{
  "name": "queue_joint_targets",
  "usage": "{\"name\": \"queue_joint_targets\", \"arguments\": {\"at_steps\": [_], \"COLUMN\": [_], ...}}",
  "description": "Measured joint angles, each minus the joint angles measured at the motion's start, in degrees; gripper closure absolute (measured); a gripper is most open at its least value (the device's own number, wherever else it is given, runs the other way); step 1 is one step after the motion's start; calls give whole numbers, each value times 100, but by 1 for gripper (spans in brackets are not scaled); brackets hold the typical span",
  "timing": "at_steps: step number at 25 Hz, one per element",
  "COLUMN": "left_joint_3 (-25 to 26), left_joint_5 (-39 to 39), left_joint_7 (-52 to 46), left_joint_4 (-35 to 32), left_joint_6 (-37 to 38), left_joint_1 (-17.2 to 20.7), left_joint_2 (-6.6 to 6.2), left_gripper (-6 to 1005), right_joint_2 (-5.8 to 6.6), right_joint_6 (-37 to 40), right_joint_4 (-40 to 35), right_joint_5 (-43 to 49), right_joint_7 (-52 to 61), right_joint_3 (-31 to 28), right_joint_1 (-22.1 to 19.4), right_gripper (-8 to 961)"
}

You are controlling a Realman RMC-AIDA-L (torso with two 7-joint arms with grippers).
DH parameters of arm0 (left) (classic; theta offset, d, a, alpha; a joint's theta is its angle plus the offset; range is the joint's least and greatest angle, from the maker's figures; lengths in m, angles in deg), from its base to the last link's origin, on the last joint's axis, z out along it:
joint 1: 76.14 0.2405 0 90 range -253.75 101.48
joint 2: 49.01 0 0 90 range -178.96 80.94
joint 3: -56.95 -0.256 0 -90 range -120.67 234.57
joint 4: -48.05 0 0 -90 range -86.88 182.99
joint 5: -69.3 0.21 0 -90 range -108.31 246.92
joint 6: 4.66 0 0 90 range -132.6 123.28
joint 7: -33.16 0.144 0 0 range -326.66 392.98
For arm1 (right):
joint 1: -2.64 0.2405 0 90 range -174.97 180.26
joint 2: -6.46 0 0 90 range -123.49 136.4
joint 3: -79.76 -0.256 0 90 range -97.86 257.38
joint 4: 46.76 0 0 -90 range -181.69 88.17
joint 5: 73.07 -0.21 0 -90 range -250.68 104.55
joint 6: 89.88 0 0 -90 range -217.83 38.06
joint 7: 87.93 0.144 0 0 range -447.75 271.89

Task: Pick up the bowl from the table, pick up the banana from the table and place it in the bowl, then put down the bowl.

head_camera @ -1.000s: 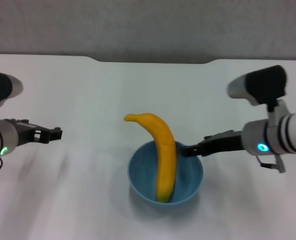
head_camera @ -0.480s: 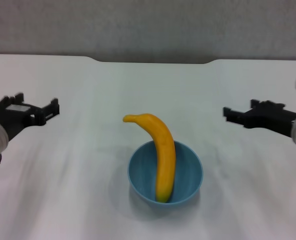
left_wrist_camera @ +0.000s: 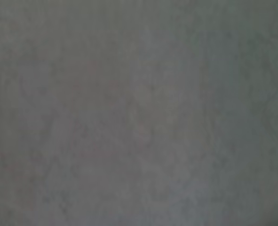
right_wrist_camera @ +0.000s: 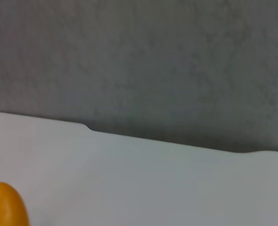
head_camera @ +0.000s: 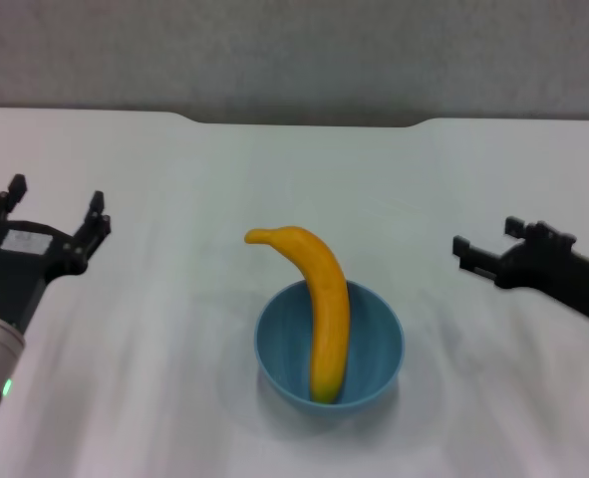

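Table (head_camera: 174,159): bowl (head_camera: 374,360) w/ banana (head_camera: 324,299) inside, tip overhanging

Left arm low at the left edge, wrist angled up, left gripper (head_camera: 52,214) with fingers spread wide, holding nothing, right arm reaching in from the right edge, right gripper (head_camera: 483,246) fingers parted, empty

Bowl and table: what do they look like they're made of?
The bowl: probably glazed ceramic or hard plastic; its light-blue surface is smooth, with a soft sheen. The table: likely a matte white laminate or painted board, flat, plain and without glare; neither material is certain from looks alone.
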Motion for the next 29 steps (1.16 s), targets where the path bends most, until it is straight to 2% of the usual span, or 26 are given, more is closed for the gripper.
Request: {"name": "queue_joint_targets", "arguments": {"at_steps": [2,6,7,12,15,17,29], "left_joint_3": [-370,-556,-572,-549,-543,-571,-673], "left_joint_5": [-275,-482,-506,-508,-502,-472,-446], "left_joint_7": [-394,-1040,-1330,-2635,-3496,-3739,-3633], "left_joint_4": [-748,-1297,-1472,-2271,-2668,-2827,-3013], "left_joint_6": [723,1087,1181,1494,1540,1529,1037], "left_joint_1": [-336,-619,-703,-1033,-1226,-1304,-1306], "left_joint_2": [16,23,23,20,15,5,26], "left_gripper": [120,120,120,120,120,120,120], "right_joint_2": [-3,-32,-43,-49,-60,-62,-74], "right_joint_6": [-652,-2553,-3269,-3621,-3566,-3455,-2861], "right_joint_4": [-531,-2170,-2945,-3549,-3582,-3590,-3585], "right_joint_5": [-950,-3383,-4222,-4662,-4663,-4665,-4707], "right_joint_7": [-939,-3239,-3980,-4289,-4351,-4375,-4327], "right_joint_3": [-11,151,351,674,744,768,931], "right_joint_1": [15,163,350,587,597,605,615], "right_gripper": [61,61,61,61,61,61,61]}}
